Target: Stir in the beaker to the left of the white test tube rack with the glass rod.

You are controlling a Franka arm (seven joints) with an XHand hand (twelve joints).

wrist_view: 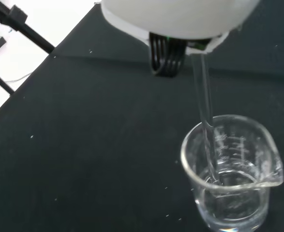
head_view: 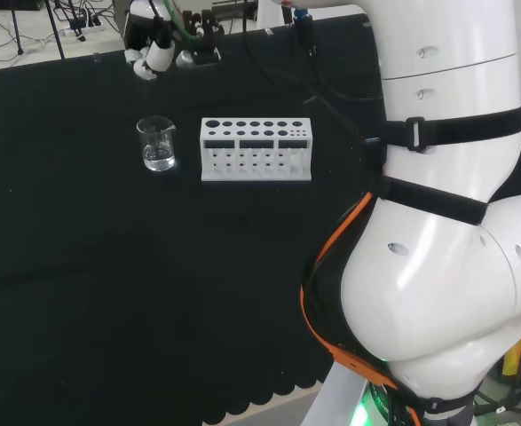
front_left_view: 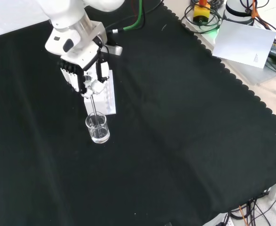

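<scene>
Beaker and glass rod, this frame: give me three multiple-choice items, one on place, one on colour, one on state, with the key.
1. In the head view, where does the beaker stand relative to the test tube rack?
A. to its left
B. to its right
C. on top of it

2. What colour is the rack?
A. red
B. white
C. blue

3. Where is the lower end of the glass rod?
A. lying on the cloth
B. in a rack hole
C. inside the beaker

Key: 1 A, the head view shows the beaker left of the rack, apart from it. 2 B, the rack is white against the black cloth. 3 C, the wrist view shows the rod, held by the hand, passing the rim down into the clear liquid.
</scene>
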